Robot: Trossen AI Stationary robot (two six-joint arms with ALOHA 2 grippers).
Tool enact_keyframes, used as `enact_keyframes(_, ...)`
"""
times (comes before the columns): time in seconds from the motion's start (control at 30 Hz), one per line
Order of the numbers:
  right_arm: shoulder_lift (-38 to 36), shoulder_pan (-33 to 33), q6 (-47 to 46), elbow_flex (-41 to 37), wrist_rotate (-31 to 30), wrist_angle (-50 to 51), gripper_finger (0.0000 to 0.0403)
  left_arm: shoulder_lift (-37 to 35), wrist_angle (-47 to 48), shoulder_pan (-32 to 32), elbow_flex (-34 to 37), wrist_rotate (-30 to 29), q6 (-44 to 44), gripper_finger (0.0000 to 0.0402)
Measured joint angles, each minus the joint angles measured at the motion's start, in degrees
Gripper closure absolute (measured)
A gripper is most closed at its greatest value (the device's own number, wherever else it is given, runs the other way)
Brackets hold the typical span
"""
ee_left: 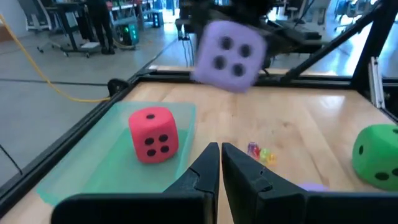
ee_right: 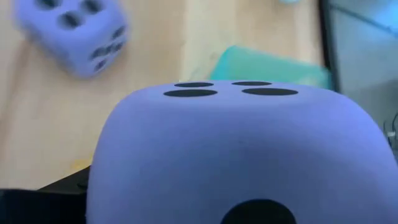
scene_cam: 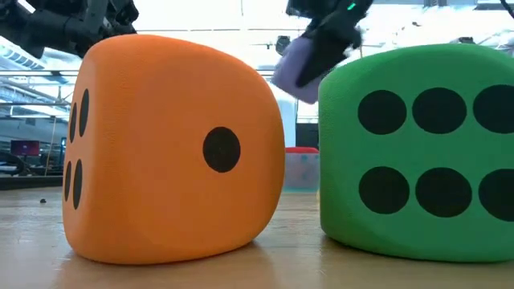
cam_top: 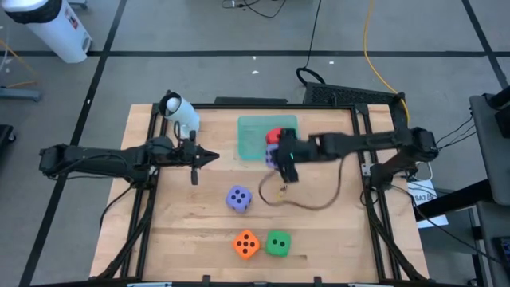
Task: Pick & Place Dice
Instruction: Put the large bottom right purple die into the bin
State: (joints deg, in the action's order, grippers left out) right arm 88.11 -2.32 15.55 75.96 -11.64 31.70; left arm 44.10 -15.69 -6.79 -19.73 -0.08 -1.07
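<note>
from above, the right gripper (cam_top: 284, 163) hung over the table (cam_top: 335, 231) just beside the near edge of the teal tray (cam_top: 255, 131), clenched on a purple die (cam_top: 273, 155) held off the wood. the red die (cam_top: 276, 136) sat in the tray, close behind the gripper. a second purple die (cam_top: 239, 198) lay on the bare wood nearer the middle, and the orange die (cam_top: 246, 244) and the green die (cam_top: 277, 243) sat side by side near the front edge. the left gripper (cam_top: 209, 157) waited over the left part of the table, pointing toward the tray, its fingers pressed together on nothing.

at table height, the orange die (scene_cam: 173, 148) and the green die (scene_cam: 426, 152) filled the foreground, standing apart on the wood. between and above them the held purple die (scene_cam: 299, 63) showed in the air, blurred, with dark gripper parts over it. the red die (scene_cam: 302, 150) peeked over the tray wall (scene_cam: 301, 171) far behind.

from the left wrist, the two dark fingers (ee_left: 204, 171) lay nearly touching. beyond them the red die (ee_left: 153, 134) rested in the tray (ee_left: 93, 171), the carried purple die (ee_left: 229, 55) hovered above the table, and the green die (ee_left: 377, 155) sat off to one side. some small coloured bits (ee_left: 260, 152) lay on the wood, perhaps beads.

from the right wrist, the gripped purple die (ee_right: 236, 155) filled most of the view. the other purple die (ee_right: 74, 31) lay on the wood beyond, with a corner of the tray (ee_right: 267, 67) nearby.
</note>
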Motion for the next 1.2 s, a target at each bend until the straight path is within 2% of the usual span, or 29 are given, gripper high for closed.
enact_keyframes(0.17, 5.4, -9.3, 6.8, 0.0, 12.1, -12.2, 0.0033, 8.2, -4.9, -1.1, -0.2, 2.0, -0.6, 0.0388)
enact_keyframes(0.27, 8.7, -12.8, 8.0, 0.0, 16.0, -15.9, 0.0032, 12.2, -8.6, -2.9, -2.6, 2.0, -0.6, 0.0396)
enact_keyframes(0.43, 12.9, -15.7, 9.1, 0.0, 17.8, -18.9, 0.0031, 20.6, -8.5, -5.0, -8.6, 3.3, -3.2, 0.0398)
enact_keyframes(0.77, 14.0, -16.1, 6.5, 0.0, 20.5, -20.7, 0.0031, 37.6, -8.2, -7.5, -24.3, 3.7, -7.3, 0.0399)
enact_keyframes(1.2, 14.0, -16.5, 9.3, 0.0, 22.3, -20.1, 0.0030, 47.6, 0.7, -11.1, -36.1, 8.7, -7.6, 0.0399)
